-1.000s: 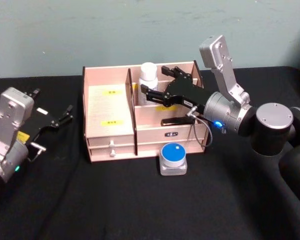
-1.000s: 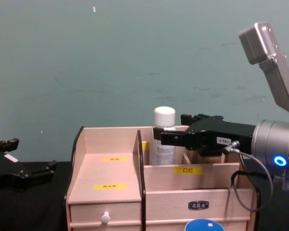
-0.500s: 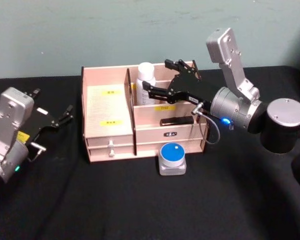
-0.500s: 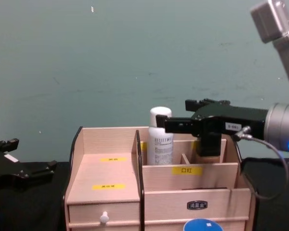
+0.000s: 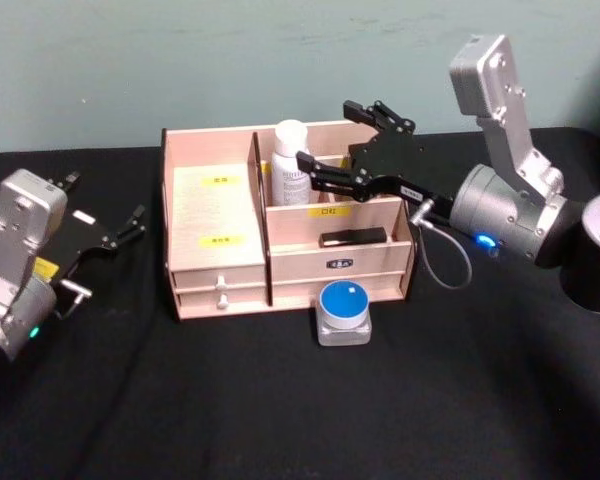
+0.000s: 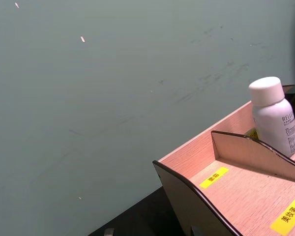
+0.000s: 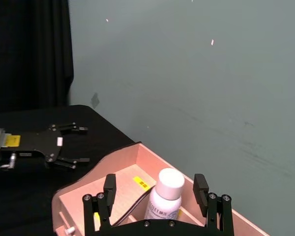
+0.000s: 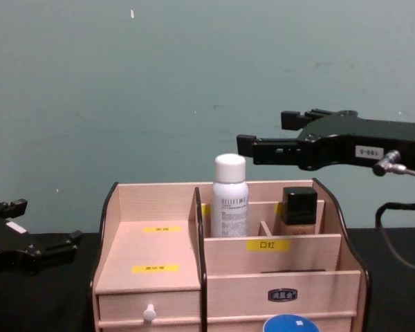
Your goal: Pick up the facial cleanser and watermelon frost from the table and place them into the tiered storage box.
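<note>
The facial cleanser [image 5: 291, 163] [image 8: 230, 197] [image 6: 272, 116] [image 7: 164, 199] stands upright in a rear compartment of the tiered storage box [image 5: 208, 205] [image 8: 155, 252] [image 6: 236, 194] [image 7: 96, 172]. My right gripper [image 5: 342, 137] [image 8: 266, 135] [image 7: 155, 180] hangs open above the box's right half, just higher than the bottle's cap and apart from it, holding nothing. The watermelon frost [image 5: 343, 312] [image 8: 290, 324] sits on the black table directly in front of the box's drawers. My left gripper [image 5: 105, 205] [image 8: 38, 225] [image 7: 64, 145] hangs open above the table, left of the box.
A beige bottle with a square black cap [image 8: 299, 211] stands in the rear right compartment, under my right gripper. A dark flat item [image 5: 353, 238] lies in a lower tier. A grey-green wall rises close behind the box. Black tablecloth extends in front.
My right gripper has lifted and drawn back to the right, away from the facial cleanser, which stays standing in its compartment. The left arm has not moved.
</note>
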Controlling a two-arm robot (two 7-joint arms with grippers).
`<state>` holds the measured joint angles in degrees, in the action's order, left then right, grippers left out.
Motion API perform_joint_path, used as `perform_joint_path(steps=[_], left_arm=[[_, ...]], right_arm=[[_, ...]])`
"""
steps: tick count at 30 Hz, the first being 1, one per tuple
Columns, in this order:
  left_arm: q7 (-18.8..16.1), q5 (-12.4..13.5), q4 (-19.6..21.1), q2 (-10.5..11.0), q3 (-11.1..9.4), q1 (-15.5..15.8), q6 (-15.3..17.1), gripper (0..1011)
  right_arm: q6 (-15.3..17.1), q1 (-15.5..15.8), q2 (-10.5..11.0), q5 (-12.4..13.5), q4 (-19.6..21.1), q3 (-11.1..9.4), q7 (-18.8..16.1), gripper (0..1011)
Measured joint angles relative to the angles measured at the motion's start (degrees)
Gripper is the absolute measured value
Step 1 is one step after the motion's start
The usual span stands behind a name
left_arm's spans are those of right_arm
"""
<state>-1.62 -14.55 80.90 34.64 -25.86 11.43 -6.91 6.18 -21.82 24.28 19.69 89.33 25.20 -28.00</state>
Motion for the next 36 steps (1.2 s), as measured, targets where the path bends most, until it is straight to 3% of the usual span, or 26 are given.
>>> perform_joint_path(steps=[15,21,36], left_arm=[[0.0,0.0,0.0,0.0,0.0,0.0,0.0,1010],[0.0,0.0,0.0,0.0,0.0,0.0,0.0,1010],[0.0,0.0,0.0,0.0,0.0,0.0,0.0,1010]], right_arm=[[2.9,6.4,5.1,1.9,9.9,-1.3,1.6,1002],[4.9,10.3,7.4,1.9,14.4,-1.6,3.1,1002],[8.7,16.3,9.3,2.0,18.0,-2.0,5.1,1002]])
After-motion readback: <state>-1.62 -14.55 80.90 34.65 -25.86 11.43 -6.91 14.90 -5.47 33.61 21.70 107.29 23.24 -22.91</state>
